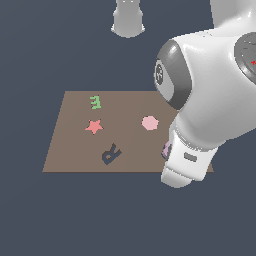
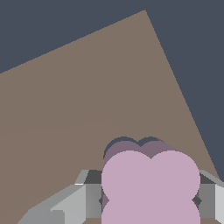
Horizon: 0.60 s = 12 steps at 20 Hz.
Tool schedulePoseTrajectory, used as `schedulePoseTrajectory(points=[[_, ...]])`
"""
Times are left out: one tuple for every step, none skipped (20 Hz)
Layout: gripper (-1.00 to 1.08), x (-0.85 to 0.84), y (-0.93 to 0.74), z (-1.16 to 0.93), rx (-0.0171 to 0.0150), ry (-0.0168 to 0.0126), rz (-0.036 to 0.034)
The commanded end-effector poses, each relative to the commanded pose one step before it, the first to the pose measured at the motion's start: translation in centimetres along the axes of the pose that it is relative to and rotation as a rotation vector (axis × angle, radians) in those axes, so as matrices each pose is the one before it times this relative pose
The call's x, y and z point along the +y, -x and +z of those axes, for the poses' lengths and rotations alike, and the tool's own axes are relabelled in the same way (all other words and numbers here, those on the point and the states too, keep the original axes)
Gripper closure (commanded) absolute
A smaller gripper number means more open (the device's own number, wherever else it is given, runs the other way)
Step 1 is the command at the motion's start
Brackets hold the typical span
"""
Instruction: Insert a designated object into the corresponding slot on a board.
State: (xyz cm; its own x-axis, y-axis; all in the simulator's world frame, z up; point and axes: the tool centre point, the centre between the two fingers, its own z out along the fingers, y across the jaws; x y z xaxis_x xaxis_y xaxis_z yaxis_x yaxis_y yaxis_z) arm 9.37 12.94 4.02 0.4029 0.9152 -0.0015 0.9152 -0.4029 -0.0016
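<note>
Closest to my wrist camera, the fingers [image 2: 148,199] pinch the purple block [image 2: 151,186] from either side. Just beyond it a dark lobed rim shows: the slot [image 2: 124,142], and the block seems to sit partly over it, not yet flush as far as I can judge. So pickup and carry look done; seating and release remain. In the exterior view, the board [image 1: 75,150] carries the pink hexagon [image 1: 150,122], red star [image 1: 94,126] and R-shaped cutout [image 1: 111,153].

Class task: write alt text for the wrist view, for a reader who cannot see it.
A pale purple flower-shaped block sits between the grey fingers of the tool, close to the camera. Just beyond it a dark lobed slot peeks out in the brown board, which fills most of the picture against a dark blue-grey ground.
</note>
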Motion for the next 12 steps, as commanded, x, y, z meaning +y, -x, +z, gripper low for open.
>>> schedulePoseTrajectory(points=[[1.08,-0.015,-0.003,-0.031,0.00025,0.00051,0.00220],[1.08,-0.020,0.016,0.001,0.00001,0.00001,0.00183],[1.08,-0.006,0.008,0.000,0.00000,0.00000,0.00069],[1.08,-0.002,-0.010,0.030,-0.00027,-0.00048,-0.00174],[1.08,-0.003,-0.006,0.059,0.00000,0.00000,0.00000],[1.08,-0.010,-0.019,0.176,0.00000,0.00000,0.00000],[1.08,0.019,0.028,0.249,-0.00024,0.00092,0.00100],[1.08,-0.001,-0.001,0.271,-0.00013,0.00047,0.00049],[1.08,-0.012,-0.017,0.176,0.00000,0.00000,0.00000],[1.08,-0.004,-0.006,0.059,0.00000,0.00000,0.00000],[-0.92,0.000,0.000,0.000,0.00000,0.00000,0.00000],[-0.92,0.000,0.000,0.000,0.00000,0.00000,0.00000]])
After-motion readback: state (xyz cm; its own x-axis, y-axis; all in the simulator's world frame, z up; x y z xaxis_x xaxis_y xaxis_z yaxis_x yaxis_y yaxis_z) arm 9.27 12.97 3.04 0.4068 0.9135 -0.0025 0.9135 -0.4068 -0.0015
